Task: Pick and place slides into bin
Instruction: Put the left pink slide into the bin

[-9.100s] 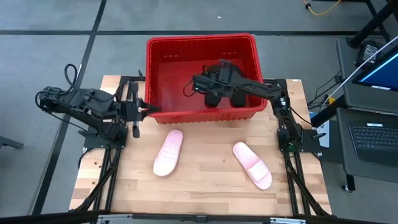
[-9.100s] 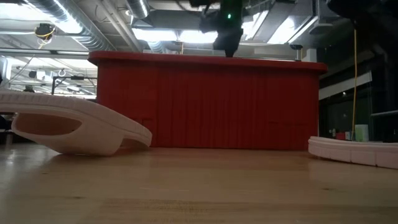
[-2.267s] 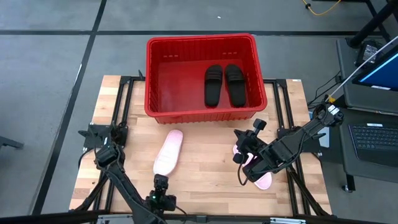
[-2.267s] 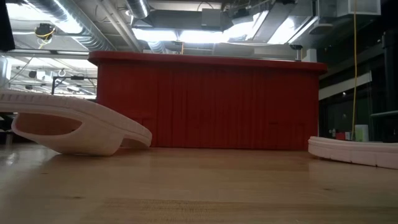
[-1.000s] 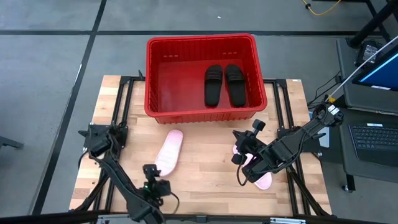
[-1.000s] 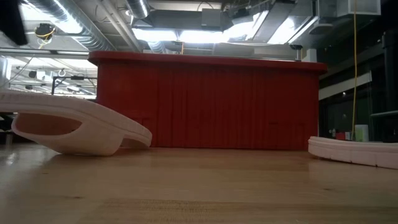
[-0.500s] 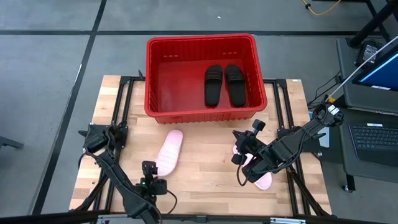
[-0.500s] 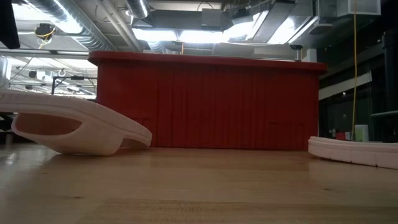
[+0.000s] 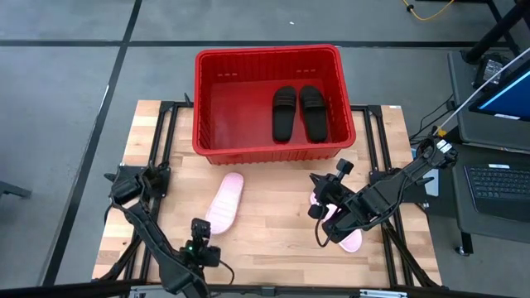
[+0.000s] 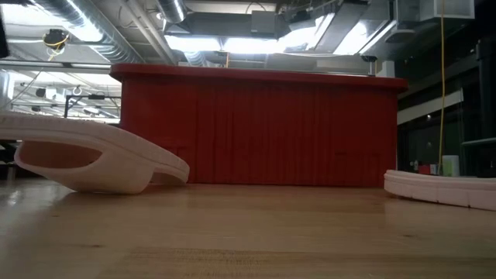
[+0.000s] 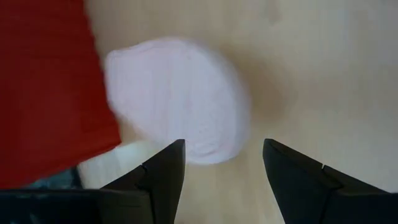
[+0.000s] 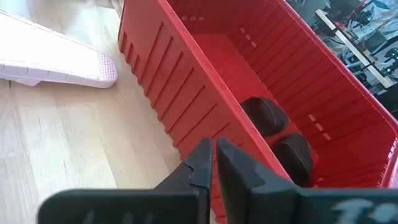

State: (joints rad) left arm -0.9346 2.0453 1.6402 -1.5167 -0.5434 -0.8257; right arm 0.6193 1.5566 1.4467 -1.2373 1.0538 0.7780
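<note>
The red bin (image 9: pixel 199 99) stands at the table's far middle with two black slides (image 9: pixel 283 113) (image 9: pixel 313 113) side by side on its floor. One pale pink slide (image 9: pixel 224 203) lies in front of the bin; in the low view (image 10: pixel 93 159) it appears sole up, resting on its strap. My left gripper (image 9: pixel 199 225) hovers open just beyond that slide's near end (image 11: pixel 180 99). A second pink slide (image 9: pixel 352 240) lies at the right, mostly hidden under my right arm. My right gripper (image 9: pixel 318 197) is shut above it, holding nothing.
Bare wood lies between the two pink slides and along the table's near edge. The bin's near wall (image 12: pixel 186 81) stands close ahead of my right gripper (image 12: pixel 214 144). Desks with laptops stand beyond the table's right edge (image 9: pixel 497 178).
My left arm has come down toward the table's near edge, its gripper now open by the near end of the left pink slide. The slides and the bin have not moved.
</note>
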